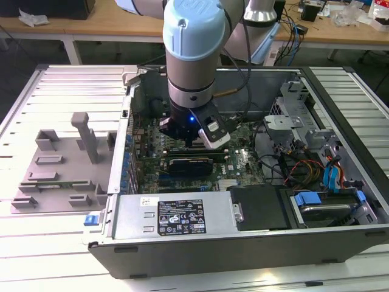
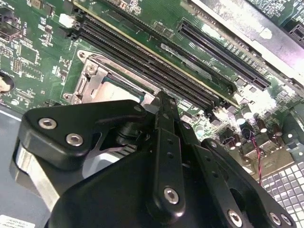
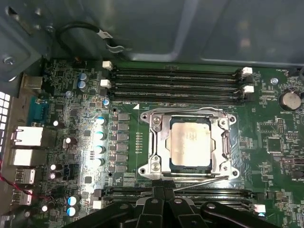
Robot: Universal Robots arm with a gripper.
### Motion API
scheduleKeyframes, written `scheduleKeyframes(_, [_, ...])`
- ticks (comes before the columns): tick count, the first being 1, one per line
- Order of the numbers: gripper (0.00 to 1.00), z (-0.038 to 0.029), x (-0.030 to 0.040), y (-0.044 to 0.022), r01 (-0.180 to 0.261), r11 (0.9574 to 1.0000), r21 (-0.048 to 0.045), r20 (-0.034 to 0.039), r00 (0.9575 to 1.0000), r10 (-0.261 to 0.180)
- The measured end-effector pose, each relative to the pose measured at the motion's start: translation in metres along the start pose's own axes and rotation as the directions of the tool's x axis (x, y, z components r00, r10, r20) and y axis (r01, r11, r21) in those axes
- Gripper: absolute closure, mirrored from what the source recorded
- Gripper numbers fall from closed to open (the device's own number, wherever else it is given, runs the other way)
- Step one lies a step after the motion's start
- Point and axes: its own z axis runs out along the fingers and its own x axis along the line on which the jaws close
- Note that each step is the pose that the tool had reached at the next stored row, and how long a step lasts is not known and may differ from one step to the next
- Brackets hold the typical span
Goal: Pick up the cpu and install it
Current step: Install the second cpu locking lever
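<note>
First wrist view is showing the cpu (image 3: 190,142) lying flat inside the metal socket frame (image 3: 156,147) on the green motherboard (image 3: 85,142). Its silver-grey top is facing up, and dark gaps are showing along some of its sides inside the frame. Memory slots (image 3: 175,80) are running along one side of the frame and more along the opposite side. The gripper (image 3: 164,202) is hanging just beside the frame, apart from the chip; the jaws are clenched, with nothing between them. In the exterior view the arm (image 1: 194,55) is reaching down into the open computer case (image 1: 243,243), whose walls are closing in around it.
</note>
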Motion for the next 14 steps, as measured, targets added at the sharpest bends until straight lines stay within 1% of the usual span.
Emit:
scheduleKeyframes(6, [0.89,0.0086,0.0058,-0.0017,-0.002,1.0,-0.0004,0.0004,1.0,0.002])
scheduleKeyframes(8, [0.89,0.0115,0.006,-0.0022,-0.004,0.9999,-0.0101,0.0012,1.0,0.004])
scheduleKeyframes(10, [0.89,0.0131,0.0061,-0.0026,-0.005,0.9999,-0.0104,0.0012,1.0,0.005])
scheduleKeyframes(11, [0.89,0.0143,0.0066,-0.003,-0.005,0.9999,-0.015,0.0015,1.0,0.005])
scheduleKeyframes(12, [0.89,0.015,0.0074,-0.0033,-0.006,0.9997,-0.0227,0.0019,1.0,0.006])
scheduleKeyframes(13, [0.89,0.0152,0.0083,-0.0037,-0.006,0.9994,-0.0349,0.0022,1.0,0.007])
scheduleKeyframes(14, [0.89,0.0156,0.0088,-0.0041,-0.007,0.9992,-0.0384,0.0024,1.0,0.007])
